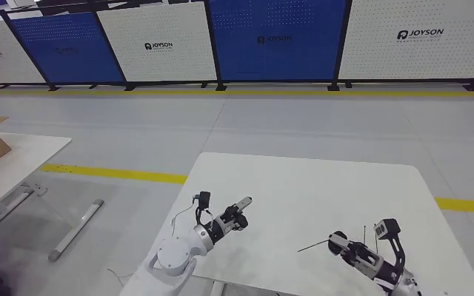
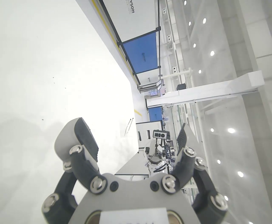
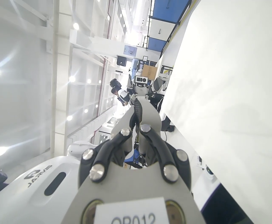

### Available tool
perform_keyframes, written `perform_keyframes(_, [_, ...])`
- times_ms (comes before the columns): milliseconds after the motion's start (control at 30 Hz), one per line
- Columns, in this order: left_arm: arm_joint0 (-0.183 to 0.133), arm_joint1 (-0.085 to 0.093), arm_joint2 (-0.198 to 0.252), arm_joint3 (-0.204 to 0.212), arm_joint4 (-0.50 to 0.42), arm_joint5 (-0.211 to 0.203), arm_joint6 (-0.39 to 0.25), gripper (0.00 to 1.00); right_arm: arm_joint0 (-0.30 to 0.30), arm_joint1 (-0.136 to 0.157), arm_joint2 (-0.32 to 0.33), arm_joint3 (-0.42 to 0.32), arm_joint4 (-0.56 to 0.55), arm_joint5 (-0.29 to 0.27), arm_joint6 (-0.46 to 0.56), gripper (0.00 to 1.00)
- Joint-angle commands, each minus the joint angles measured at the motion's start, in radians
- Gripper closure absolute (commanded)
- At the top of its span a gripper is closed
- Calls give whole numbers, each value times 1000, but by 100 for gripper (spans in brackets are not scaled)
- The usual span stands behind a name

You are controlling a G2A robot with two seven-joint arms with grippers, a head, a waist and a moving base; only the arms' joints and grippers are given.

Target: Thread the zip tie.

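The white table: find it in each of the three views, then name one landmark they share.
Top view: the white table fills the lower middle, below the left hand and right hand.
Left wrist view: the table is the bright surface beyond the open left hand.
Right wrist view: the table is the pale surface beside the shut right hand.
Shared landmark: the blue wall panels.

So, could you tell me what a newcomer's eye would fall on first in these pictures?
Probably the thin black zip tie sticking out from the shut fingers of the right gripper, over the near right part of the white table. Next comes the left gripper, its fingers wide open and holding nothing, over the table's near left part.
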Motion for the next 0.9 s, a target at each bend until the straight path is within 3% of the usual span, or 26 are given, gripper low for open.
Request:
perform_keyframes(0, [-2,-1,-1,5,2,-9,22,0,0,-4,2,-3,24,-11,-45,100])
perform_keyframes(167, [-7,-3,14,17,6,-69,44,0,-9,-27,-33,8,93,-98,-187,100])
perform_keyframes(300, [-31,-9,66,11,39,-107,52,0,8,-54,-95,8,59,-98,-298,100])
perform_keyframes(400, [-79,-17,118,13,33,-75,50,0,18,-74,-122,1,14,-98,-371,100])
perform_keyframes(500, [-138,-26,172,42,35,-36,51,0,17,-82,-131,-4,-18,-98,-401,100])
perform_keyframes(867, [-145,-27,178,46,36,-29,50,0,17,-82,-131,-4,-18,-98,-401,100])
